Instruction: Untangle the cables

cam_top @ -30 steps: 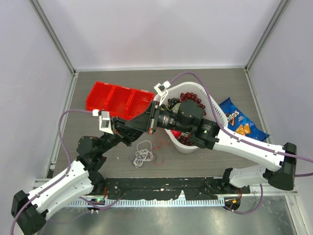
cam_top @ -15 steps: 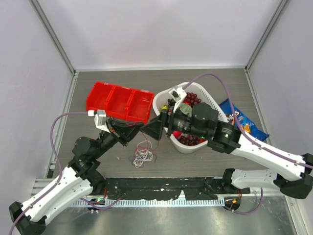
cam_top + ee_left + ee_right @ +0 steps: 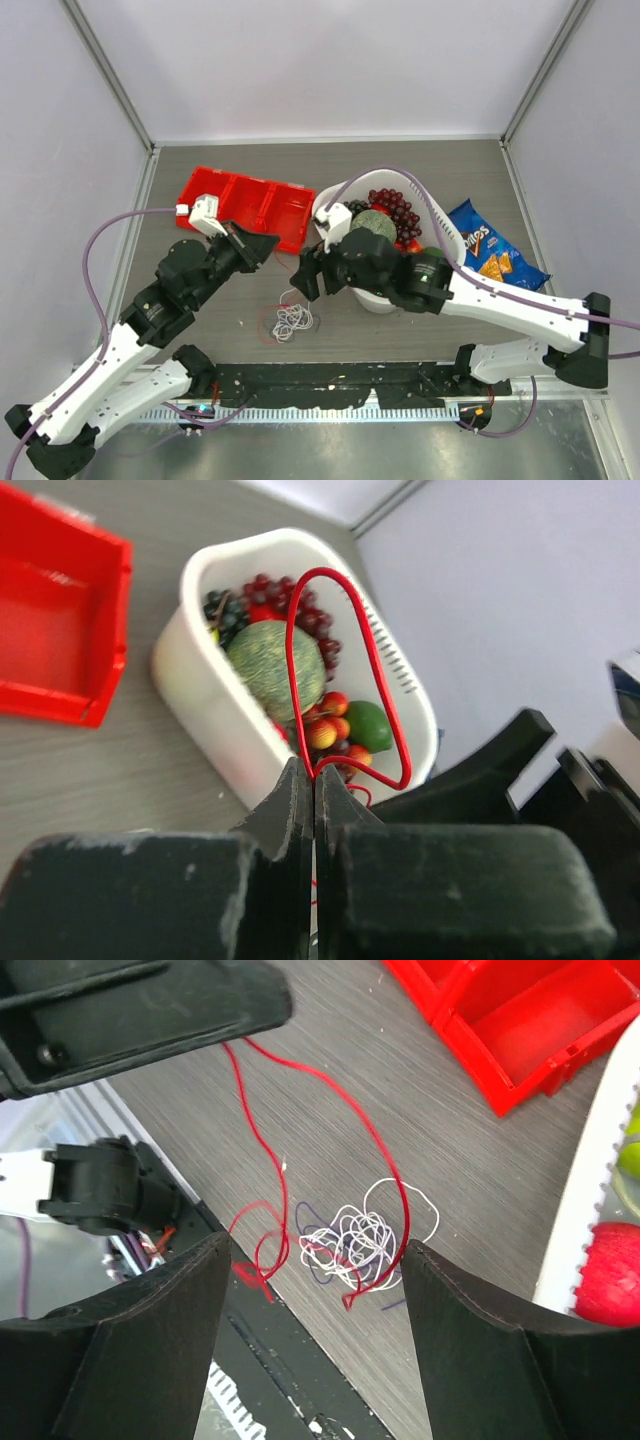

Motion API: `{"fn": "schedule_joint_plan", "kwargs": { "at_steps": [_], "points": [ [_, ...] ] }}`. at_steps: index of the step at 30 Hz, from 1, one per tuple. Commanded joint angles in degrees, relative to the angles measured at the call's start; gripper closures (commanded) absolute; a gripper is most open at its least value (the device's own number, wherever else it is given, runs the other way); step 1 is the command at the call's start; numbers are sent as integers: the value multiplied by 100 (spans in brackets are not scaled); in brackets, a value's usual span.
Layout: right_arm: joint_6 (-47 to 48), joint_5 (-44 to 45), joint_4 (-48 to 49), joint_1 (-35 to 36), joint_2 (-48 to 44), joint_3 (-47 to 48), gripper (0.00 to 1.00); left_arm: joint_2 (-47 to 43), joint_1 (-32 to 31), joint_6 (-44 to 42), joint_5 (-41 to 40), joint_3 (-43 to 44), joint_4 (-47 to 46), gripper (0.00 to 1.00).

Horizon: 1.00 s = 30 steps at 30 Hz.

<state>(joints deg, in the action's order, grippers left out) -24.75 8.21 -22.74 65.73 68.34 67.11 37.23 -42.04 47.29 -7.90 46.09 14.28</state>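
Note:
The cables lie as a small tangle on the table: a white cable (image 3: 293,320) (image 3: 352,1238) with a purplish strand (image 3: 312,1265) through it. A red cable (image 3: 262,1135) rises out of the tangle to my left gripper (image 3: 271,244) (image 3: 314,771), which is shut on it. A red loop (image 3: 300,630) sticks out past the left gripper's tips. My right gripper (image 3: 303,281) (image 3: 318,1244) hangs open above the tangle, just right of the left one. Red strands dangle between its fingers (image 3: 170,1340) without being held.
A red divided bin (image 3: 240,200) (image 3: 510,1020) sits behind the tangle. A white basket (image 3: 438,216) (image 3: 200,685) of fruit stands to its right, partly under the right arm. A blue chips bag (image 3: 490,250) lies far right. A black strip (image 3: 330,380) runs along the near edge.
The left gripper has shut on the red cable and moved it down and left. The right gripper has opened, let go and dropped lower, away from the left one.

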Motion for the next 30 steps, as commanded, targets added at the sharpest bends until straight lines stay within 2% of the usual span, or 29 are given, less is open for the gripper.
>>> {"fn": "schedule_joint_plan", "kwargs": {
  "at_steps": [1,11,16,18,20,21,24,25,26,30],
  "points": [
    [304,858,349,247,424,548,26,100,-15,465,-616,357,751,100],
    [743,1709,938,475,1322,812,26,-85,-15,940,-1029,348,883,100],
    [972,2176,1044,791,1621,970,34,-85,-15,1133,-1143,375,936,100],
    [999,2299,1035,827,1727,1032,41,-76,-15,1212,-1135,357,910,100],
    [1008,2317,1052,827,1797,1049,53,-67,-15,1265,-1117,357,883,100],
    [990,2317,1061,827,1815,1041,62,-84,-15,1274,-1117,349,883,100],
    [990,2361,1237,827,1745,883,80,-128,-15,1274,-1126,314,901,100],
    [990,2387,1350,827,1692,778,93,-172,-15,1274,-1169,279,927,100],
    [981,2466,1412,827,1666,725,99,-216,-15,1283,-1196,235,953,100],
    [1025,2572,1772,827,1464,417,99,-453,-15,1336,-1266,15,927,100]
  ]
}}
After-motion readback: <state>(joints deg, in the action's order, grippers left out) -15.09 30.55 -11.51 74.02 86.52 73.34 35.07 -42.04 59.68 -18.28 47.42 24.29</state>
